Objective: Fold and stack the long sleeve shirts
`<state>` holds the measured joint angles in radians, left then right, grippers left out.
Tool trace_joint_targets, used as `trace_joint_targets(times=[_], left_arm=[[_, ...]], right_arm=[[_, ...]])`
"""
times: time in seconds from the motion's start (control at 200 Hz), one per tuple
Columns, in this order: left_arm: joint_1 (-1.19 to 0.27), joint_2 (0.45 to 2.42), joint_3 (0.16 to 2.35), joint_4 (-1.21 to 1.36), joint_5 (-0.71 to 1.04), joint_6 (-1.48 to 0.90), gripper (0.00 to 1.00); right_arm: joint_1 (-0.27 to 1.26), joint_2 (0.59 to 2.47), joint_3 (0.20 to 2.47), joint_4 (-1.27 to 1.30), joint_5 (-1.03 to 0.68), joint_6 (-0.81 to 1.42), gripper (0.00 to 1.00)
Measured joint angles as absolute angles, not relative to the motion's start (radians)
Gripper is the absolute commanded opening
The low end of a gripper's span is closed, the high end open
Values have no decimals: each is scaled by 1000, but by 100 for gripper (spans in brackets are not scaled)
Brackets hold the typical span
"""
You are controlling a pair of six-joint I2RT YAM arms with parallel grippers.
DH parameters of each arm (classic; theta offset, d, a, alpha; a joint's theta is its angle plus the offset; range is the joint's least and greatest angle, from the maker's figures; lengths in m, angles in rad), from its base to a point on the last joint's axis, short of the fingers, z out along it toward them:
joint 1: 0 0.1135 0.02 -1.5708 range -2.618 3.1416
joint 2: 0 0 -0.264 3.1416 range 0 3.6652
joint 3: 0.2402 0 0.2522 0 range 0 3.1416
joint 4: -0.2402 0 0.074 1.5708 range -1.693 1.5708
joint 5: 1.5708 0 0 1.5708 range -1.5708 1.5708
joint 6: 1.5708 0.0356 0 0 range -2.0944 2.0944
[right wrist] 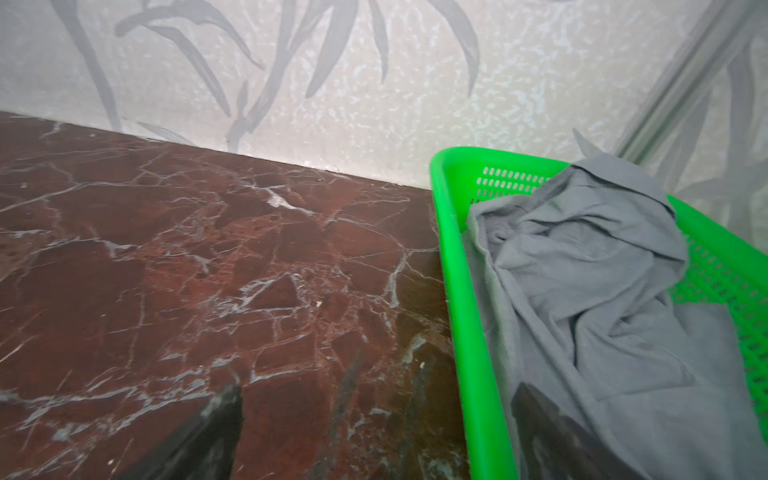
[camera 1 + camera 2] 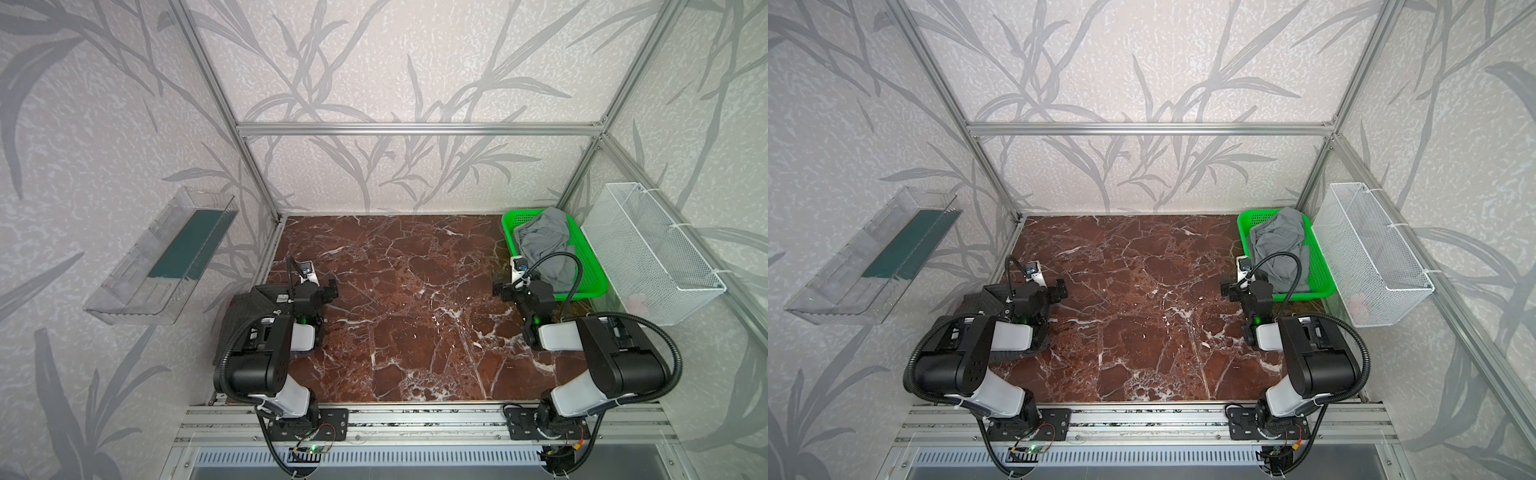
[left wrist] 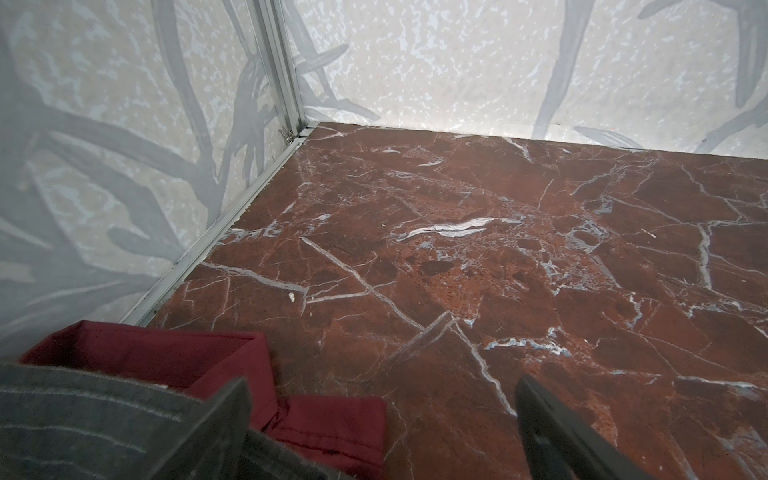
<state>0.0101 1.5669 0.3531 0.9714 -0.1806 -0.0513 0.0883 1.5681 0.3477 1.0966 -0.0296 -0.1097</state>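
You have the left claw (image 3: 382,386) spread wide and empty, just past the inner edge of the stack. The charcoal pinstriped shirt (image 3: 83,424) lies folded on top of the maroon shirt (image 3: 187,357), close to the left wall on the tabletop (image 3: 457,249) and mostly beneath your left arm in both top views. Your right claw (image 1: 376,392) is likewise spread and empty, well apart from that stack on the right side, just beside the rim of the green basket (image 1: 457,249), which holds a crumpled grey garment (image 1: 582,270).
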Motion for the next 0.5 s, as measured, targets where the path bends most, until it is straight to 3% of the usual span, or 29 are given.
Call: trace_joint_targets(times=[0.5], left_arm=[[10, 1567, 353, 971, -181, -51, 99]], right_arm=[[84, 1568, 358, 1089, 6, -73, 99]])
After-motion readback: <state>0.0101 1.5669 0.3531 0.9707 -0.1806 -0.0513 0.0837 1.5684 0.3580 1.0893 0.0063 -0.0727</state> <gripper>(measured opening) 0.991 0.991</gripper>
